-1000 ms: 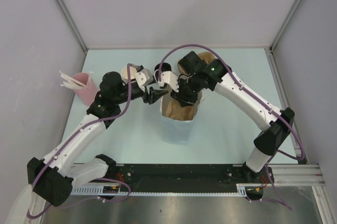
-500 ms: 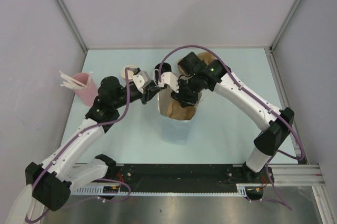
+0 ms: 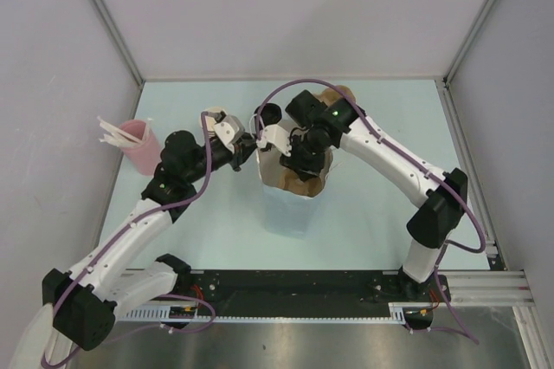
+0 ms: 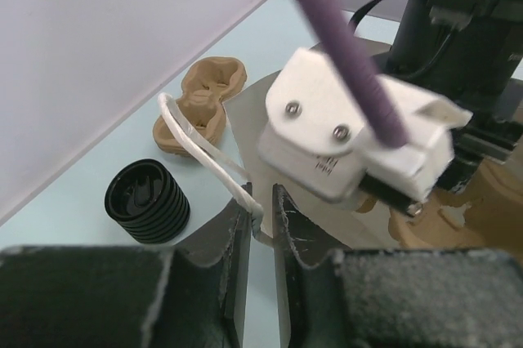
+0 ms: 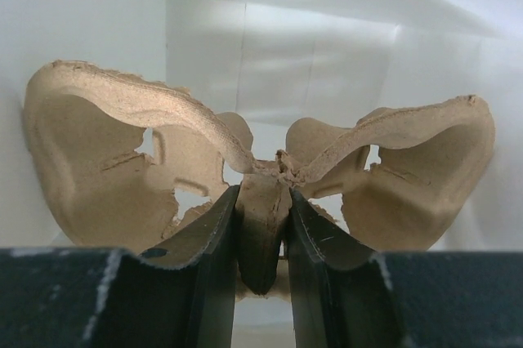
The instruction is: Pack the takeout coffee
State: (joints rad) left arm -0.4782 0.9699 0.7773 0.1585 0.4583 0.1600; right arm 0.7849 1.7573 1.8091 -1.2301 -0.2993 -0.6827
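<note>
Your left gripper (image 4: pixel 261 201) has its jaws nearly together, pinching the white twisted-paper handle (image 4: pixel 189 142) of the white paper bag (image 3: pixel 286 213). Your right gripper (image 5: pixel 261 205) is clamped on the centre ridge of a moulded-pulp cup carrier (image 5: pixel 106 152), which sits between the bag's white walls. The takeout coffee (image 3: pixel 210 114), a tan cup with a cream inside, peeks out at 10 o'clock from the bag, partly hidden by your left wrist. A stack of black lids (image 4: pixel 147 201) stands at 12 o'clock from the bag. A pink cup of stirrers (image 3: pixel 134 142) is at 9 o'clock.
</note>
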